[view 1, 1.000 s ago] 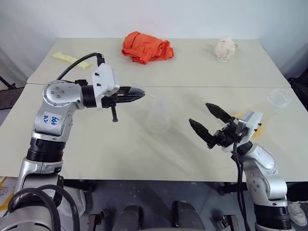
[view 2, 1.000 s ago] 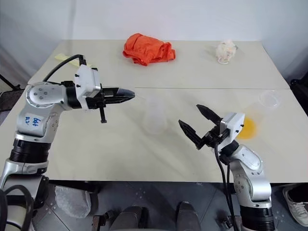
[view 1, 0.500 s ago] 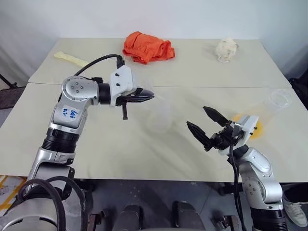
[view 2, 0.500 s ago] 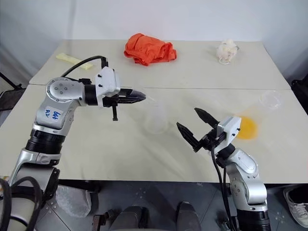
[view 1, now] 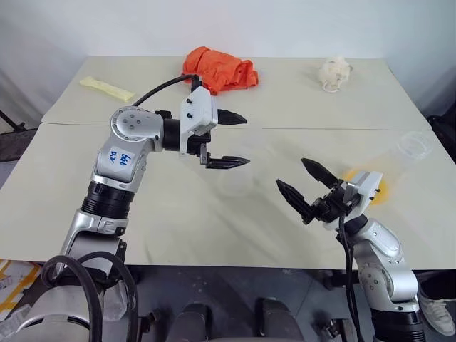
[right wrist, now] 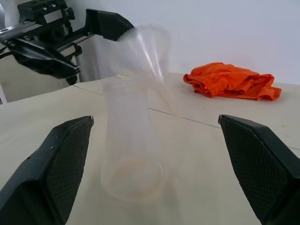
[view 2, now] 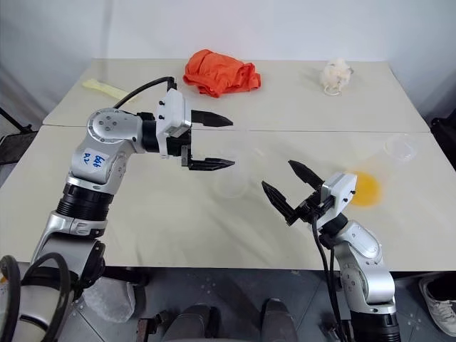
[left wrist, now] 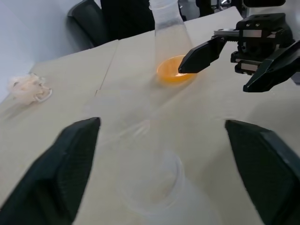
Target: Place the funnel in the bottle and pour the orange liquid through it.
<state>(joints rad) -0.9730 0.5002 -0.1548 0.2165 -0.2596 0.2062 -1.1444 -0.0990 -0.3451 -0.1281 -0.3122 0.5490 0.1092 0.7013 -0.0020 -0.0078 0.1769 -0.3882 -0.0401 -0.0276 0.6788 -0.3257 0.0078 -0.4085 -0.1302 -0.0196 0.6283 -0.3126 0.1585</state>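
Note:
The clear bottle (view 1: 235,174) stands upright mid-table. The clear funnel (right wrist: 144,49) leans over its mouth, its stem outside. My left gripper (view 1: 239,140) is open, one finger on each side of the funnel's top and neither touching it. The orange liquid (view 2: 365,189) lies in the base of a clear long-necked flask (left wrist: 168,42) at the table's right. My right gripper (view 1: 292,173) is open and empty, held well above the table between bottle and flask, pointing at the bottle.
A bright orange cloth (view 1: 217,70) lies at the back centre, a white crumpled wad (view 1: 333,73) at the back right, a pale yellow strip (view 1: 105,87) at the back left. A seam (view 1: 320,129) runs across the table.
My left gripper moved right over the bottle with the funnel and then opened, letting go of the funnel at the bottle's mouth. The right gripper has stayed where it was.

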